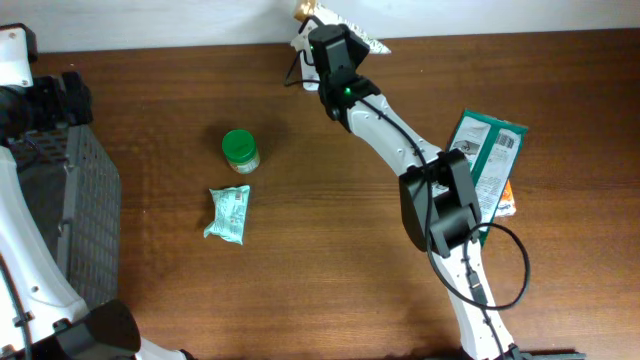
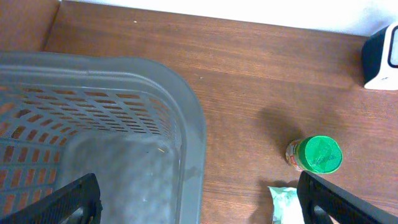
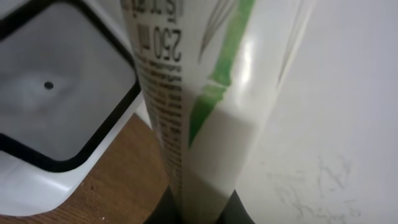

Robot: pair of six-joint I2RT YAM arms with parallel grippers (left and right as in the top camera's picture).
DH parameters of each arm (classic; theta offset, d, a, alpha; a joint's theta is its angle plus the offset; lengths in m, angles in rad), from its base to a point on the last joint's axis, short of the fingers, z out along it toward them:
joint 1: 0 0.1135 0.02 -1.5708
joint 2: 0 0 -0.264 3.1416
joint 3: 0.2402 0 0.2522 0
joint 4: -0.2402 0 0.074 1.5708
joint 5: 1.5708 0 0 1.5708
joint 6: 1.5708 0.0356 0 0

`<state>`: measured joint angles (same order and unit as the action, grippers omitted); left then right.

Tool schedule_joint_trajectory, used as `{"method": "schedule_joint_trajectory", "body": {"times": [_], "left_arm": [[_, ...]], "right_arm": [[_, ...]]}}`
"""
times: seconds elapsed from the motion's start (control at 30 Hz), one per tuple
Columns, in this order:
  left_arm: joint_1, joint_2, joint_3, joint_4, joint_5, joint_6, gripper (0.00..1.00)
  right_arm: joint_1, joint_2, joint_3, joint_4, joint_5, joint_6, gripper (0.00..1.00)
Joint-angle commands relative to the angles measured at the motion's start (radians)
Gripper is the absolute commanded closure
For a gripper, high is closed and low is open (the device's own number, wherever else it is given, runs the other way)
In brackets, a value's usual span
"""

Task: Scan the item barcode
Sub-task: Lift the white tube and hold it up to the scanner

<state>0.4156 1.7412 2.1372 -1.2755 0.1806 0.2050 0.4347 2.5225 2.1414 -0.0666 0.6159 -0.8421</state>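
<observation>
Heads up, your right claw [image 3: 202, 211] is clamping the white tube [image 3: 199, 93] with the green stripe, by the looks of it near one end. The rest is sticking way out past the fingers, right beside the scanner [image 3: 56, 106] window at the back edge of the table [image 1: 330, 250]. That's where I'm seeing trouble coming. You're pinching a slick, rounded body close to its tip, so any quick wrist roll is risking the tube pivoting in the grip or sliding out, and then it's dropping onto the scanner. I'm also not spotting a barcode on the face that's showing in the wrist view, just the volume print, so I can't tell whether the code is facing the glass. If you're rotating blind, you could be sweeping it past without a read. The wall [image 3: 336, 124] is sitting just behind the tube too, so tilting away from the scanner is asking for a bump that knocks the grip loose. Your left claw [image 2: 199, 208] is hanging wide apart over the basket [image 2: 124, 93], holding nothing, well away from the jar [image 1: 240, 150] and packet [image 1: 228, 213], so no worries there.
</observation>
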Motion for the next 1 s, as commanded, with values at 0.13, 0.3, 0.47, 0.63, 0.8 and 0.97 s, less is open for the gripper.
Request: {"method": "schedule_joint_trajectory", "body": {"times": [0.13,0.3,0.47,0.63,0.8,0.97], "left_arm": [[0.005,-0.001,-0.002,0.001,0.010,-0.009,0.01],[0.005,-0.001,-0.002,0.001,0.010,-0.009,0.01],[0.005,-0.001,-0.002,0.001,0.010,-0.009,0.01],[0.005,0.000,-0.002,0.002,0.010,-0.009,0.01],[0.005,-0.001,-0.002,0.001,0.010,-0.009,0.01],[0.005,-0.001,-0.002,0.002,0.010,-0.009,0.01]], "right_arm": [[-0.004,0.020,0.029,0.030,0.090,-0.027,0.96],[-0.005,0.020,0.029,0.037,0.093,-0.210,0.96],[-0.003,0.020,0.029,0.045,0.101,-0.277,0.96],[-0.004,0.020,0.028,0.024,0.099,-0.280,0.96],[-0.004,0.020,0.023,-0.042,0.074,-0.280,0.96],[-0.004,0.020,0.023,0.005,0.105,-0.286,0.96]]}}
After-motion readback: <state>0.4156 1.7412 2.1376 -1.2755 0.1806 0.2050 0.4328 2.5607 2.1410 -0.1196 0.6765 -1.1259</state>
